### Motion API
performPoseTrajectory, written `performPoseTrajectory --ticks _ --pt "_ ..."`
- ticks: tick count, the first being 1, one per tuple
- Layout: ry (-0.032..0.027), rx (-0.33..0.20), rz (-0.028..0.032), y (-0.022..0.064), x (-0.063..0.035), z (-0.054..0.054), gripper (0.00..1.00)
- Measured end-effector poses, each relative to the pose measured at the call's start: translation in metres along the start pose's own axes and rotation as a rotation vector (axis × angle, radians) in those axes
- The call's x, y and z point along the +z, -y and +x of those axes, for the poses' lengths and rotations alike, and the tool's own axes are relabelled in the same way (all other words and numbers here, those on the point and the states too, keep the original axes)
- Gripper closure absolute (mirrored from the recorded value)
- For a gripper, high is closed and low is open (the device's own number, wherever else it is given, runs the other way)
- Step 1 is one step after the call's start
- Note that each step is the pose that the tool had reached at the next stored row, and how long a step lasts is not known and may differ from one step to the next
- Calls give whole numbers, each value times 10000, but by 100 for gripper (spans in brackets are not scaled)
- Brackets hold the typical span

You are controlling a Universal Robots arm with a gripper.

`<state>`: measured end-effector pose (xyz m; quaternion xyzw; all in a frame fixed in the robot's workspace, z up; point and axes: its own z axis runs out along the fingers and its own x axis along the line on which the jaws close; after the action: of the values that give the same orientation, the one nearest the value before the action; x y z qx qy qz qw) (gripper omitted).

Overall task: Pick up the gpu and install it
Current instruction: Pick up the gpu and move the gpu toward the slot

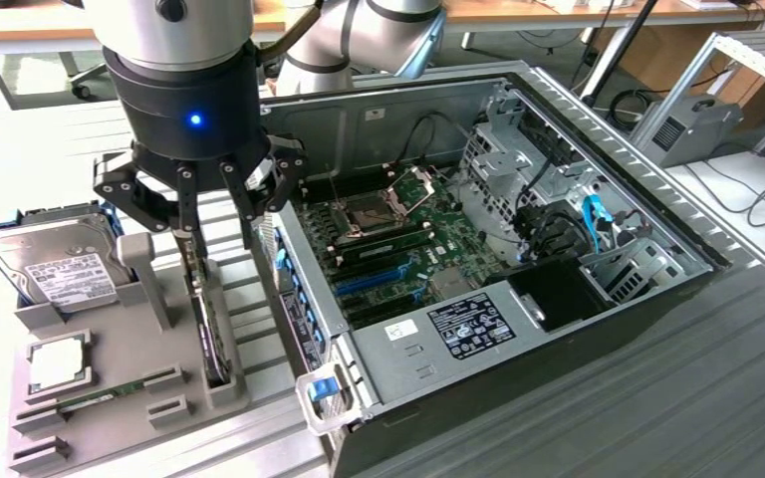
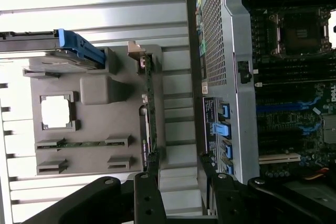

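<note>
Exterior view, gpu [image 1: 212,334] beneath spread claw [image 1: 216,245]

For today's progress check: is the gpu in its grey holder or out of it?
In. The gpu stands on edge in a slot of the grey holder, with the gripper just over it.

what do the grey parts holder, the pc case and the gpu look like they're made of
Grey parts holder: matte plastic, likely moulded or printed; dull, glare-free, with rounded blocks. 
Pc case: bare sheet metal; silvery sheen, perforated panel, folded edges. 
Gpu: green circuit board, probably fibreglass laminate, seen edge-on.
</note>
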<state>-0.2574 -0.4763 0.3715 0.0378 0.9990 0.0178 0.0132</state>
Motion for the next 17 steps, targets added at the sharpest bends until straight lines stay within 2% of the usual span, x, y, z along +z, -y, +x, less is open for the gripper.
performPoseTrajectory --ticks 17 --pt "0 0 0 1 36 1 58"
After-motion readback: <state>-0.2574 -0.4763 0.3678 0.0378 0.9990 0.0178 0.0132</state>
